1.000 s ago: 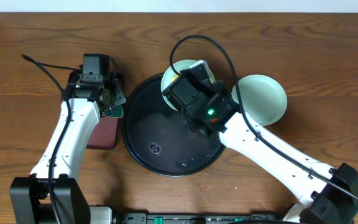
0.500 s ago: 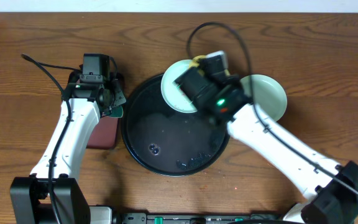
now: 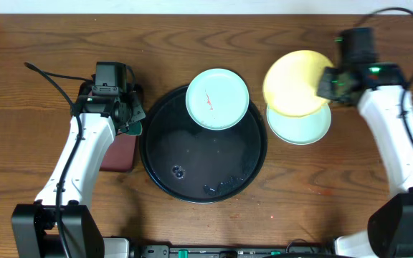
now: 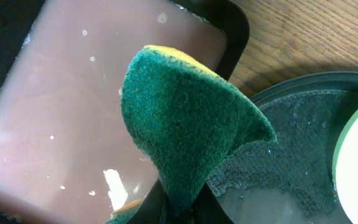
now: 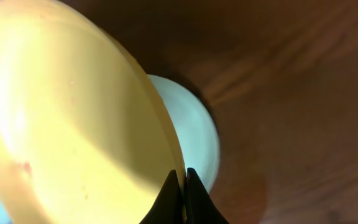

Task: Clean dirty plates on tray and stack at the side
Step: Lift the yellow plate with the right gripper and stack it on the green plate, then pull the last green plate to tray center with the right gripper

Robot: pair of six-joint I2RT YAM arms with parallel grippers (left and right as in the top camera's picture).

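A mint-green plate (image 3: 217,98) with a thin red smear lies on the far rim of the round black tray (image 3: 192,168). A second mint-green plate (image 3: 300,127) rests on the bare wood to the tray's right. My right gripper (image 3: 326,84) is shut on the rim of the pale yellow plate (image 3: 294,82) and holds it tilted above that second plate; in the right wrist view the yellow plate (image 5: 73,118) fills the left, with the mint plate (image 5: 194,137) below it. My left gripper (image 4: 179,214) is shut on the green sponge (image 4: 185,124), beside the tray's left edge.
A rectangular black-rimmed tray with maroon inside (image 4: 73,106) lies under the left gripper, left of the round tray; in the overhead view it (image 3: 120,154) is partly hidden by the left arm. Water drops sit on the round tray's near part (image 3: 214,188).
My right arm has swung from above the tray's far rim out to the right, carrying the yellow plate over the mint plate on the wood. The left arm has not moved.
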